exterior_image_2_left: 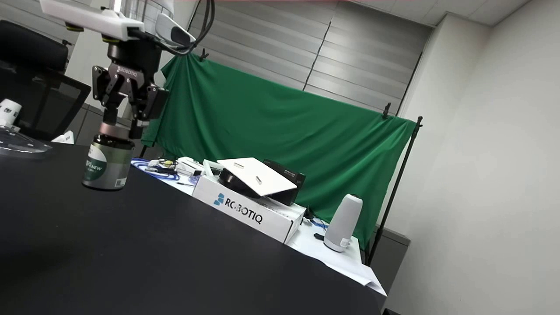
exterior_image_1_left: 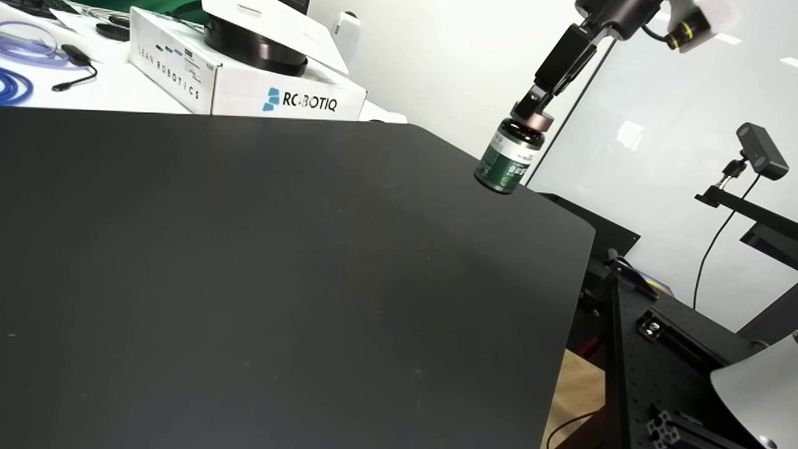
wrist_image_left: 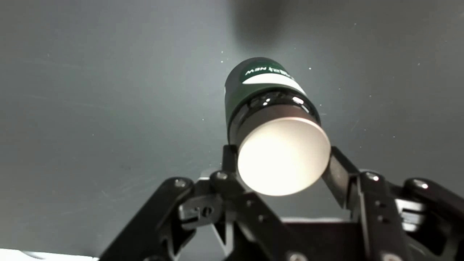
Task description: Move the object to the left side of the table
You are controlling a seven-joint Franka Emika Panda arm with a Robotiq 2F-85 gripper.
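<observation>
The object is a small dark bottle [exterior_image_1_left: 508, 157] with a green-and-white label and a shiny pinkish cap. It also shows in an exterior view [exterior_image_2_left: 108, 164] and in the wrist view [wrist_image_left: 266, 78]. My gripper [exterior_image_1_left: 535, 107] is shut on the cap, one finger on each side, as the wrist view [wrist_image_left: 284, 163] shows. The bottle hangs from the fingers, tilted in the pictures, and appears held above the black table [exterior_image_1_left: 299, 280]. In an exterior view it is near the table's right-hand edge; the table also shows there [exterior_image_2_left: 197, 262]. A soft shadow lies beyond the bottle in the wrist view.
A white Robotiq box [exterior_image_1_left: 287, 100] with a white panel and black parts on it stands on a white side table beyond the black edge. A clear plastic item [exterior_image_2_left: 22, 144] lies at the table's far left. A mounted camera [exterior_image_1_left: 762, 151] stands off the table.
</observation>
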